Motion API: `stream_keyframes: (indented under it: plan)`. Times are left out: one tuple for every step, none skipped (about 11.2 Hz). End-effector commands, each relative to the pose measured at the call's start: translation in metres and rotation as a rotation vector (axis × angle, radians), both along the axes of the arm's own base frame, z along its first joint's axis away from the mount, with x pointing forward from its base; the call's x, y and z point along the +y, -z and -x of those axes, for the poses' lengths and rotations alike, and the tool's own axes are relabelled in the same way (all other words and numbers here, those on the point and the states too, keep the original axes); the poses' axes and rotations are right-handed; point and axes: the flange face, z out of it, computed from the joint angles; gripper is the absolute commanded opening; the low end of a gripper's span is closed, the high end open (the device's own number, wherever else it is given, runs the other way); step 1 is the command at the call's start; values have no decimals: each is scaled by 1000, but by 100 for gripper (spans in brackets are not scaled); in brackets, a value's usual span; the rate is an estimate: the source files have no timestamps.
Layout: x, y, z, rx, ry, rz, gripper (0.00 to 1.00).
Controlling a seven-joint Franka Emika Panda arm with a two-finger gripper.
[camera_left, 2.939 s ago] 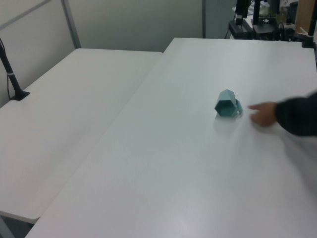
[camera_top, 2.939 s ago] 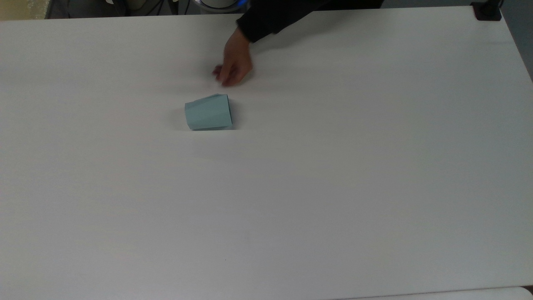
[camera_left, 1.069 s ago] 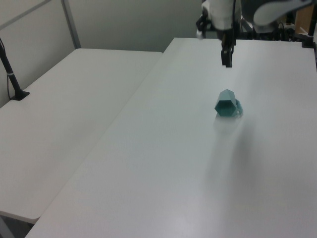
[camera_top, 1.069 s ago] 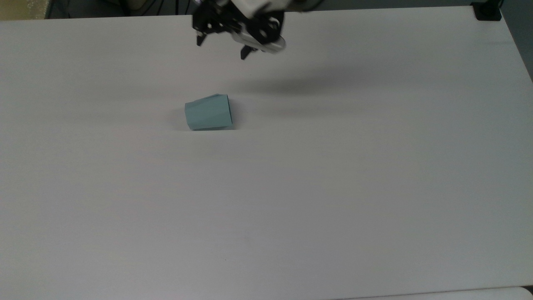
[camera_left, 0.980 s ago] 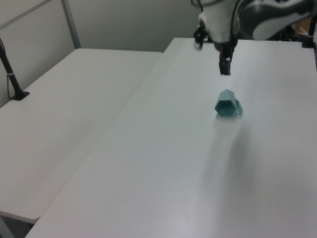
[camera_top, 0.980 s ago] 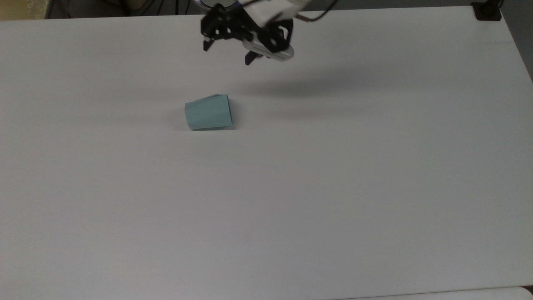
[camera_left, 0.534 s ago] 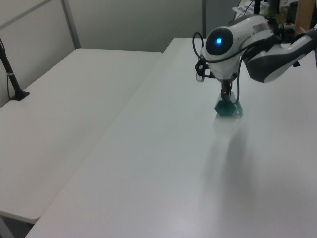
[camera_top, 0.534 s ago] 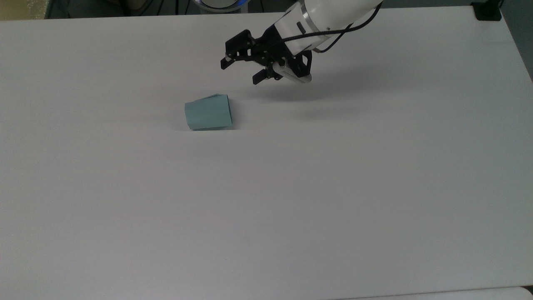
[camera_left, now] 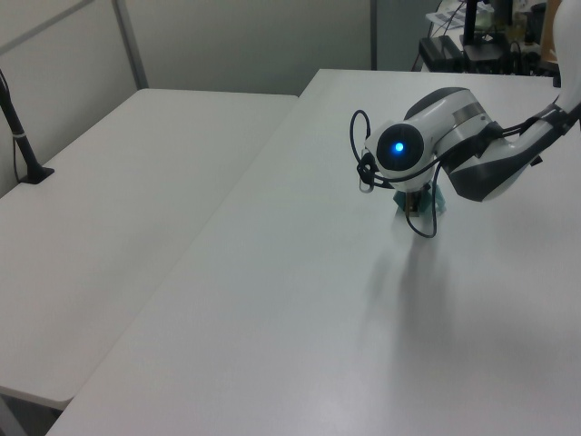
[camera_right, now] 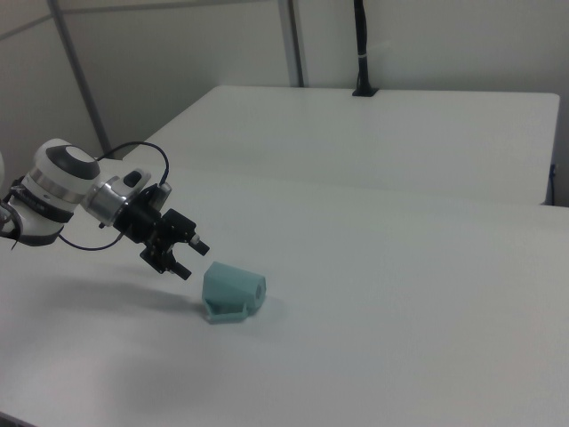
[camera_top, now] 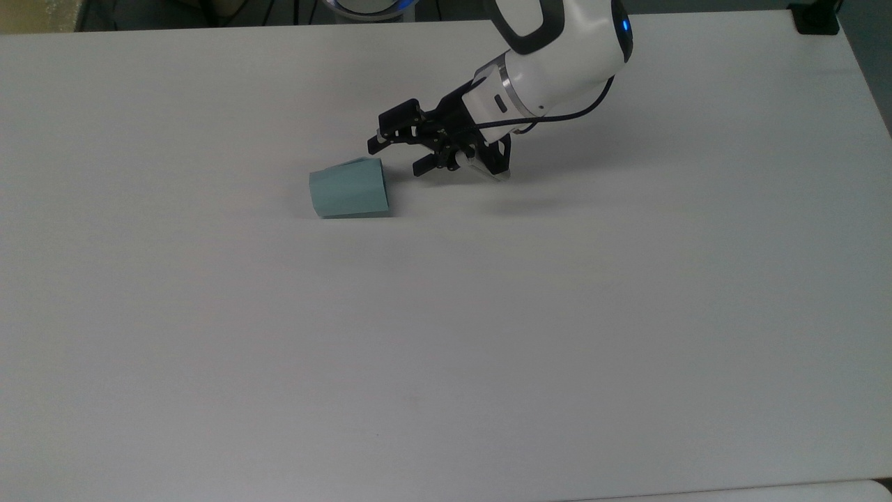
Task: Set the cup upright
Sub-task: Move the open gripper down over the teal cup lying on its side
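Since half a second ago the gripper [camera_top: 395,157] has come down and swung toward the cup [camera_top: 348,189], which has not shifted on the white table [camera_top: 488,335]. Its two black fingers stand spread apart with nothing between them, tips just beside the cup's wider end and not touching it. The cup lies on its side, narrower base toward the top view's left, rim facing the gripper. From the right view the gripper [camera_right: 189,257] sits just to the cup's [camera_right: 233,293] left and above it, and the cup's handle rests against the table. Behind the gripper the white arm [camera_top: 557,56] slopes away from the cup.
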Motion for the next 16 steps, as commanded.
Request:
stream_keyframes:
  plan:
    - [-17, 7, -4, -20, -4, 29, 100]
    - [-23, 14, -5, -13, 4, 43, 100]
    - [-29, 14, -8, -12, 11, 48, 100]
    - [-33, 16, -8, -9, 16, 51, 100]
    - [-35, 19, -6, -3, 11, 63, 100]
    - [-36, 22, -5, -12, 18, 68, 91]
    - [-38, 23, -5, -25, 22, 70, 75]
    - [-40, 25, -7, -27, 18, 78, 61]
    - [-40, 28, -10, -34, 7, 59, 43]
    - [-41, 28, -14, -53, 0, 31, 32]
    - [-39, 27, -17, -67, -20, 16, 32]
    - [-41, 27, -19, -71, -24, 14, 30]
    - [-41, 28, -19, -68, -26, 17, 20]
    - [-41, 28, -19, -68, -26, 17, 9]
    - [-41, 29, -18, -65, -27, 19, 7]
    - [-43, 31, -16, -57, -24, 28, 4]
